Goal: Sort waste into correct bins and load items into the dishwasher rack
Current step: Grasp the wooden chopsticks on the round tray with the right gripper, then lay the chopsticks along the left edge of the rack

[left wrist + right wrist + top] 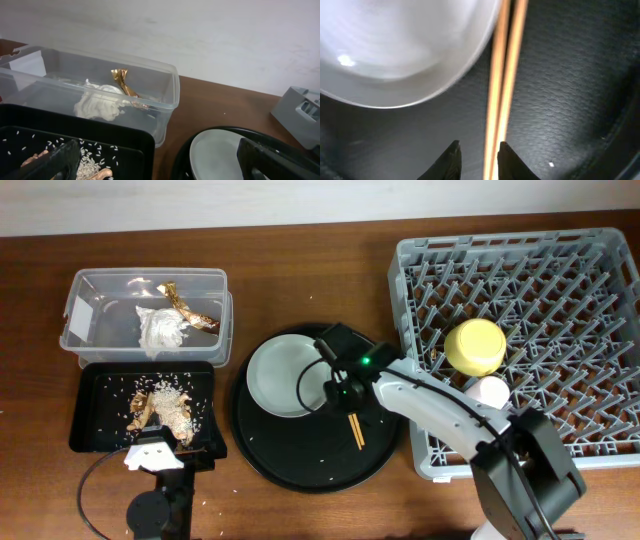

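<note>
A pair of wooden chopsticks lies on the big round black tray, next to the pale round plate. My right gripper is low over them, nearly closed. In the right wrist view its fingers straddle the chopsticks, which sit close to the right finger. My left gripper is wide open and empty at the near edge of the flat black tray, which holds rice scraps. The clear tub holds the white napkin and gold wrapper. The blue cup is out of view.
The grey rack stands at the right with the yellow bowl and a pale cup-like thing in it. In the left wrist view the tub, plate and a rack corner show. A few rice grains lie on the round tray.
</note>
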